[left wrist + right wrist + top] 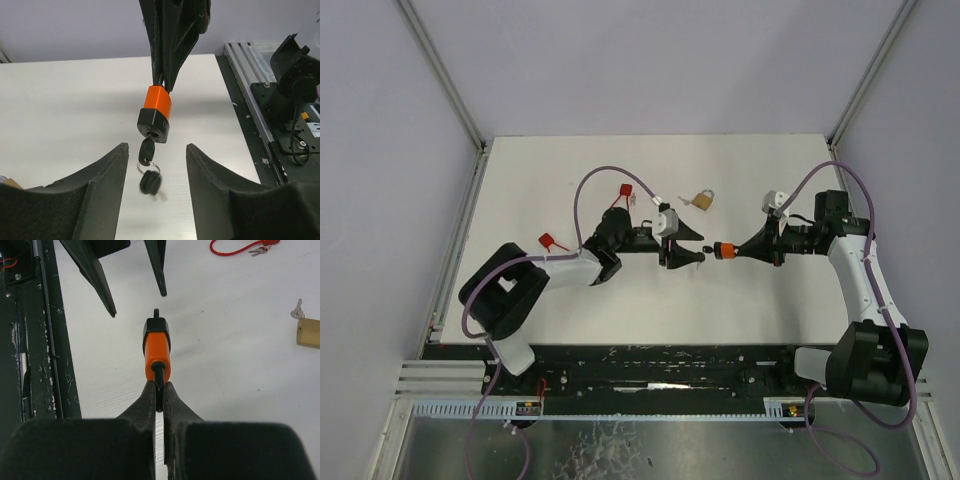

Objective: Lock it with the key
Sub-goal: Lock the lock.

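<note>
An orange and black padlock (724, 250) hangs in the air over the table's middle, held by its shackle in my shut right gripper (159, 389). A black-headed key (147, 151) sticks in the lock's keyhole, and a second key (150, 182) dangles from its ring, blurred. My left gripper (156, 165) faces the lock's keyhole end with its fingers (107, 175) open either side of the keys, touching neither. In the right wrist view the orange padlock (157, 351) points toward the left gripper's fingertips (161, 287).
A brass padlock (703, 199) with a small key lies at the back of the white table (570, 310). Red tagged keys (623, 195) lie behind the left arm, and another red tag (551, 241) lies to its left. A black frame rail (660, 365) runs along the near edge.
</note>
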